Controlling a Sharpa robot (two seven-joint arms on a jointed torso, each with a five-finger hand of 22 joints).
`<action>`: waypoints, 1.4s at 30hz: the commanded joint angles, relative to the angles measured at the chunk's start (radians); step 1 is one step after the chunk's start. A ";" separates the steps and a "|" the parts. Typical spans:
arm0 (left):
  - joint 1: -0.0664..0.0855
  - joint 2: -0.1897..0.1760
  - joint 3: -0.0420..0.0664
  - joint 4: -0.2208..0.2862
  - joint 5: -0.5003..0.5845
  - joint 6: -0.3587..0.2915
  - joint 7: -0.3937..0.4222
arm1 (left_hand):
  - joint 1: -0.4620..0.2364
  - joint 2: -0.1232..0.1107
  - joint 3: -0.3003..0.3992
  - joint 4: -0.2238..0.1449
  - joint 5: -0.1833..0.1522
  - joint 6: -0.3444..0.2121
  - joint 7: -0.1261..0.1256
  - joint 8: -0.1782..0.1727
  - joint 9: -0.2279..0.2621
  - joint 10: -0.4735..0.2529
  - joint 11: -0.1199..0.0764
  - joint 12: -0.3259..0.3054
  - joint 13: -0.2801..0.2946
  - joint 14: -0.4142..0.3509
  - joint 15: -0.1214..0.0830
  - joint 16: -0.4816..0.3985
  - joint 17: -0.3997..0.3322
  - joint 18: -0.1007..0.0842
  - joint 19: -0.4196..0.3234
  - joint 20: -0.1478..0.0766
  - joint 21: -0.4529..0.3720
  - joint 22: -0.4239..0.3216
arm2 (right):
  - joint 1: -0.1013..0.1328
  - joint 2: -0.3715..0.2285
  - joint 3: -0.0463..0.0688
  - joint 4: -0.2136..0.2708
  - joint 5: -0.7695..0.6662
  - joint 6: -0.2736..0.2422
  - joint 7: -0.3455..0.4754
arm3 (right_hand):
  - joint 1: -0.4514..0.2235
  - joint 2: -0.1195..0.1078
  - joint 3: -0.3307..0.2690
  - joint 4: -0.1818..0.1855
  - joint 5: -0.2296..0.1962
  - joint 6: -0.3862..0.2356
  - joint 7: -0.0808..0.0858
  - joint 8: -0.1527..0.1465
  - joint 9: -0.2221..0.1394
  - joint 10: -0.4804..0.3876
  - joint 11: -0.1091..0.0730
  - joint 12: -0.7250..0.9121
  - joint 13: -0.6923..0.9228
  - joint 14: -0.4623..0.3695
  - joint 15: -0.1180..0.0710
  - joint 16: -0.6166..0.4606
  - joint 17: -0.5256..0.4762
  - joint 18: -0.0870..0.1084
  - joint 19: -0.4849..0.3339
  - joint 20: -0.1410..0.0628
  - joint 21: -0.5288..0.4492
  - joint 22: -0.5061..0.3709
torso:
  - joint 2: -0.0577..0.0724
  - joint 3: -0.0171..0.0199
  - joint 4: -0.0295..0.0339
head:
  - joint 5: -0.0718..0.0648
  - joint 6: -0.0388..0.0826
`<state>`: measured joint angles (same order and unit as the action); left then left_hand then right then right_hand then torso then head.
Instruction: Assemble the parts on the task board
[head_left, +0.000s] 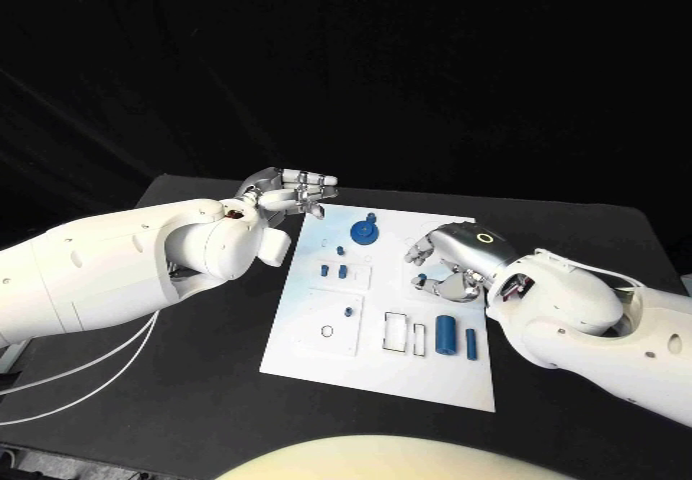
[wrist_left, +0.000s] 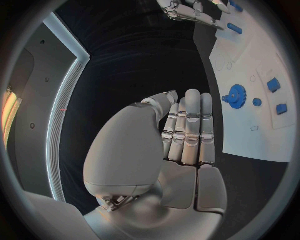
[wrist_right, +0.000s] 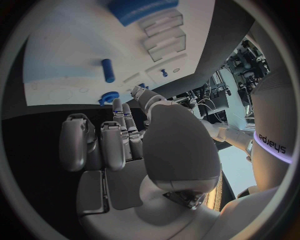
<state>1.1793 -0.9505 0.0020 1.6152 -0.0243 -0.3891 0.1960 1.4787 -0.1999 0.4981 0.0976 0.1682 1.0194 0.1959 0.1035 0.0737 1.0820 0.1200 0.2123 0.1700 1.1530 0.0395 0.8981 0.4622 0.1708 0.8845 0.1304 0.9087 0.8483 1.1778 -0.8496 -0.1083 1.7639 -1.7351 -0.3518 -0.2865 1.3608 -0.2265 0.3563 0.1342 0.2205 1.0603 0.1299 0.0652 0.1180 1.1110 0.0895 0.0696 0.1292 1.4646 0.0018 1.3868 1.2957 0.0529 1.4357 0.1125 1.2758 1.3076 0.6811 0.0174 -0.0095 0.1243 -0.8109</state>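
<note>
1. The task board (head_left: 325, 350) is laid flat in the middle of the black counter (head_left: 173, 400), slightly skewed, its near edge well inside the counter's near edge.
2. A blue gear (head_left: 364, 233) is seen near the board's far edge, with a small blue part (head_left: 340, 250) just beside it toward the near side.
3. Two small blue blocks (head_left: 335, 270) are placed side by side on the board's left half, below the gear.
4. A blue cylinder (head_left: 446, 336) and a thinner blue pin (head_left: 470, 342) are laid near the board's right edge, beside clear rectangular pockets (head_left: 402, 333).
5. A raised white square with a small ring (head_left: 327, 331) is found in the board's near-left part.
6. The left robot hand (head_left: 293, 190) is held just off the board's far-left corner, over bare counter; its fingers are stretched out side by side and nothing is held in them.
7. The right robot hand (head_left: 450, 262) is poised above the board's right part, between the gear and the cylinder; its fingers are loosely curled, apart, and nothing is gripped.
8. Open counter is left along the board's left side and near edge; the right edge is crowded by the right arm.
</note>
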 joint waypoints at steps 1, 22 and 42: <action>0.001 0.001 0.000 0.001 0.001 0.019 0.004 | 0.000 0.007 -0.001 -0.002 0.001 -0.006 -0.002 0.001 -0.001 -0.004 0.001 0.005 0.001 -0.004 0.000 -0.006 -0.001 0.012 -0.001 0.002 -0.004 0.000 | 0.007 -0.017 -0.001 -0.010 0.007 0.065 0.008 | -0.002 0.001 -0.036 0.000 0.008 -0.003 -0.007 0.001 -0.002 -0.018 0.002 0.010 -0.002 0.047 0.009 -0.003 -0.003 0.012 -0.007 0.001 -0.009 0.152 | -0.003 -0.0007 -0.0043 | -0.008 0.004; 0.001 0.003 -0.001 -0.001 0.001 0.021 0.004 | 0.000 0.007 -0.001 -0.003 0.001 -0.006 -0.002 0.002 -0.001 -0.006 0.001 0.006 0.001 -0.004 0.000 -0.006 -0.001 0.012 -0.002 0.003 -0.005 0.000 | -0.005 0.040 -0.006 -0.082 0.006 0.126 0.014 | 0.039 0.048 -0.091 0.003 0.017 -0.009 -0.014 0.002 -0.006 -0.015 -0.002 0.057 -0.003 0.046 0.006 -0.004 -0.010 0.011 0.001 0.000 -0.009 0.154 | -0.001 -0.0013 -0.0009 | -0.014 0.002; 0.001 0.004 -0.001 -0.002 0.001 0.023 0.002 | 0.000 0.007 -0.001 -0.003 0.001 -0.006 -0.002 0.002 -0.001 -0.006 0.001 0.006 0.001 -0.004 0.000 -0.006 -0.001 0.012 -0.002 0.003 -0.005 0.000 | -0.012 0.073 -0.007 -0.119 0.012 0.148 0.007 | 0.077 0.085 -0.018 -0.008 0.005 0.088 -0.016 0.043 0.015 0.121 -0.039 0.109 0.007 0.054 -0.025 0.013 0.006 -0.007 0.043 -0.026 0.077 0.190 | -0.002 -0.0006 -0.0032 | -0.013 -0.009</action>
<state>1.1792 -0.9480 -0.0001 1.6114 -0.0244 -0.3836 0.1947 1.4787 -0.1999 0.4982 0.0976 0.1682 1.0195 0.1958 0.1035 0.0739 1.0821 0.1199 0.2123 0.1697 1.1531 0.0395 0.8981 0.4623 0.1708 0.8846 0.1303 0.9088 0.8483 1.1665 -0.7780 -0.1154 1.6442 -1.7184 -0.2258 -0.2790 1.4386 -0.1488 0.3333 0.1265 0.2297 1.1436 0.1140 0.1043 0.1298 1.2274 0.0499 0.1766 0.1352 1.4667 -0.0184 1.3949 1.3003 0.0532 1.4651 0.0910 1.3477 1.3080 0.6793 0.0164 -0.0128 0.1114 -0.8188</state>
